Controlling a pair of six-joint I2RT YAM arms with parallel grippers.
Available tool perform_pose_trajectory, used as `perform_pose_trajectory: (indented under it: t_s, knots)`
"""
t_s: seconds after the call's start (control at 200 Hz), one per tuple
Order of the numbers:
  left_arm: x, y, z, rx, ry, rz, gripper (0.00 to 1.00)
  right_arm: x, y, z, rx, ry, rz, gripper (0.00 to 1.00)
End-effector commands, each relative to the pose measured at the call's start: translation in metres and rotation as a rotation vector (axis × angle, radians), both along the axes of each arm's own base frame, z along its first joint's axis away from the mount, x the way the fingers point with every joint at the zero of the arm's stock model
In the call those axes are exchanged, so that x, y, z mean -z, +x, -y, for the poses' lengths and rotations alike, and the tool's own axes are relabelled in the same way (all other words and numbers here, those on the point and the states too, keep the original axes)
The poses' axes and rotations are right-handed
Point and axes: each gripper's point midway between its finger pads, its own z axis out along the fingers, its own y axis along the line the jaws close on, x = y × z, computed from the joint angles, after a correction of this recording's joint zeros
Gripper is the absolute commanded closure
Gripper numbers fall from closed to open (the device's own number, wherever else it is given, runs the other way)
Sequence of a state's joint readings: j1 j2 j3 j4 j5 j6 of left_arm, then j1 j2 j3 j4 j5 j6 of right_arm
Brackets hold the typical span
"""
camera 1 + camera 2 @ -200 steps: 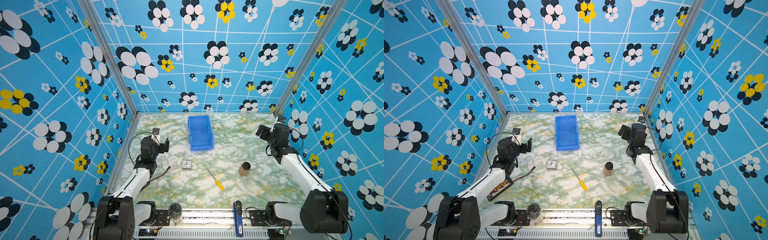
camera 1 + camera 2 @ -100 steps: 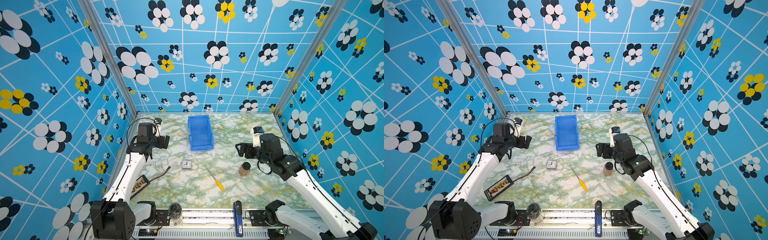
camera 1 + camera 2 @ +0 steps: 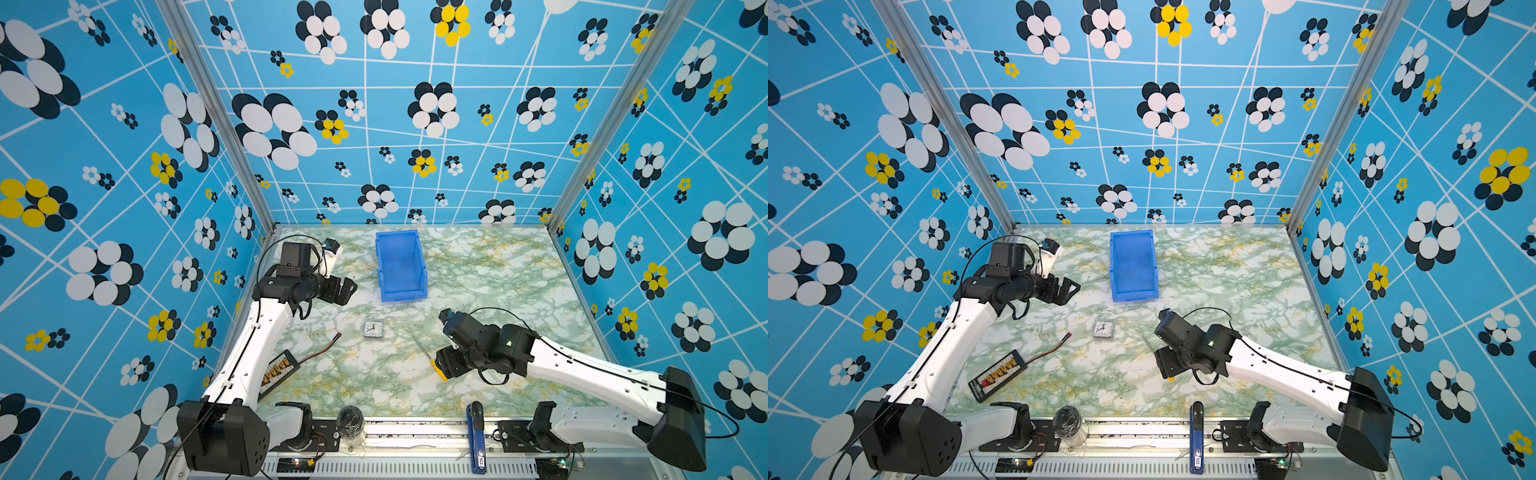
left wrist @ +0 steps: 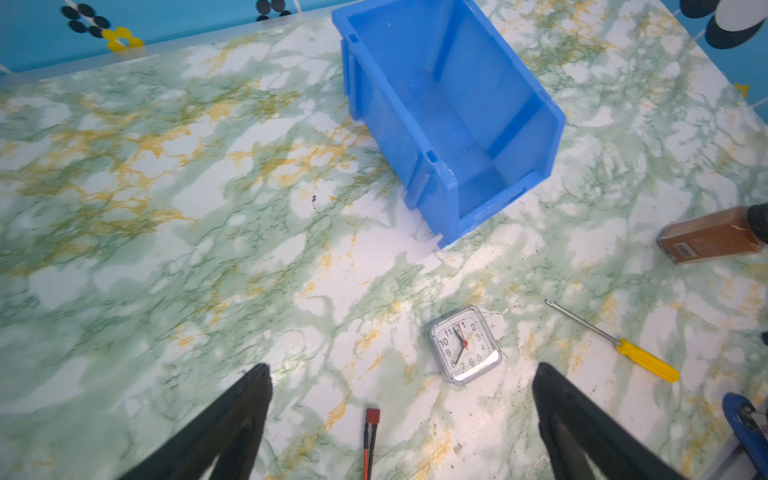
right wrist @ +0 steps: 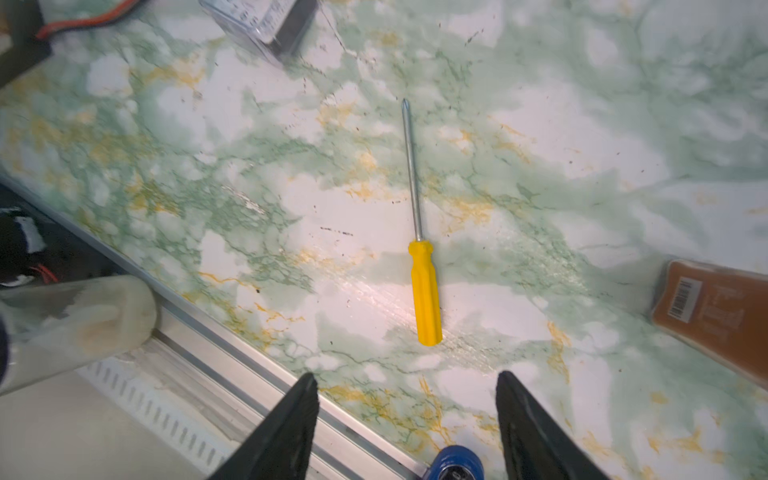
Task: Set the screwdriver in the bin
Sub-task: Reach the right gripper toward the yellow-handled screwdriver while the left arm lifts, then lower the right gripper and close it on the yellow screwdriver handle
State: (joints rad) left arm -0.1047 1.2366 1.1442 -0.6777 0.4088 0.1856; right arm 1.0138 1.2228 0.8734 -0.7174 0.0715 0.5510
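Blue flowered walls enclose a green-marbled bench (image 3: pixel 498 270). The bin (image 3: pixel 380 266) stands upright toward the back of it, and the left wrist view shows it empty. The left pincer (image 4: pixel 401 366) hangs off to the bin's left, released, with jaws wide apart and nothing in them. The right pincer (image 5: pixel 406 375) hovers low over the front middle of the bench, also released and gripping nothing. It sits just short of the handle end of the screwdriver (image 5: pixel 420 253) and does not touch it. The screwdriver lies flat on the bench, well apart from the bin, with its tip near the clock (image 4: pixel 464 345). Judging by this, no part of the task is done. The grasp, the lift, the carry to the bin and the release all remain.
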Motion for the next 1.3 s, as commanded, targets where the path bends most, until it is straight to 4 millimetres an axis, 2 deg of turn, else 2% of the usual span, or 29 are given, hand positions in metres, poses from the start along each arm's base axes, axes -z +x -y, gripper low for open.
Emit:
perform_pose_trajectory:
  t_s: [0.0, 0.225, 0.34, 0.525, 0.835, 1.294]
  knots:
    - [-0.019, -0.02, 0.021, 0.103, -0.041, 0.014, 0.01, 0.016, -0.001, 0.001, 0.032, -0.016, -0.023, 0.33]
    - [-0.022, -0.033, 0.036, 0.169, -0.036, 0.002, 0.01, 0.048, 0.002, -0.004, 0.023, -0.08, -0.054, 0.36]
    - [-0.026, -0.038, 0.04, 0.188, -0.047, 0.0, 0.01, 0.061, 0.003, -0.008, 0.015, -0.115, -0.084, 0.42]
    - [-0.025, -0.038, 0.039, 0.183, -0.041, 0.0, 0.01, 0.07, 0.008, -0.011, 0.011, -0.139, -0.078, 0.45]
    - [-0.028, -0.038, 0.041, 0.184, -0.058, 0.0, 0.01, 0.089, 0.005, -0.013, -0.008, -0.18, -0.117, 0.48]
    - [-0.03, -0.038, 0.042, 0.189, -0.053, -0.003, 0.01, 0.103, 0.003, -0.009, -0.021, -0.222, -0.139, 0.64]
